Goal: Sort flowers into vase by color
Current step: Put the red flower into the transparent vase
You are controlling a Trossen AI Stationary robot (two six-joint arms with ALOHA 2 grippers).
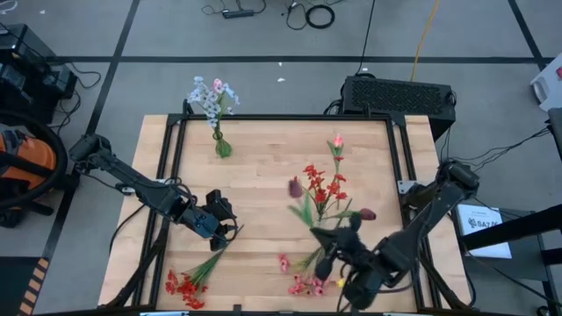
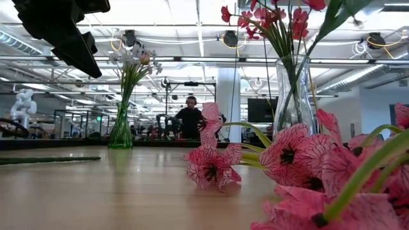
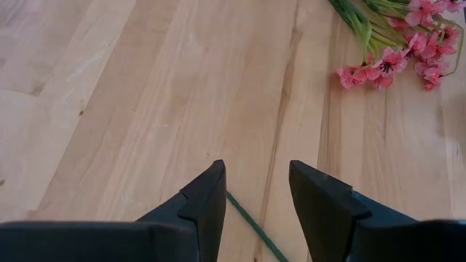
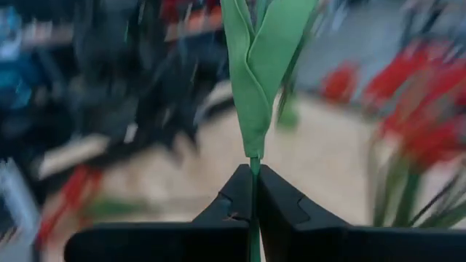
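Right fingers point(image 4: 253, 191) pinch tulip stem point(image 4: 254, 166); leaves point(image 4: 258, 65) just beyond

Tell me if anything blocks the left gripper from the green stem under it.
Nothing visible does. The left gripper hangs open just above the green stem, which lies on the bare table.

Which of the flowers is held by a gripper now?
The dark maroon tulip: the right gripper is shut on its green stem. The pink spray and red spray lie free on the table.
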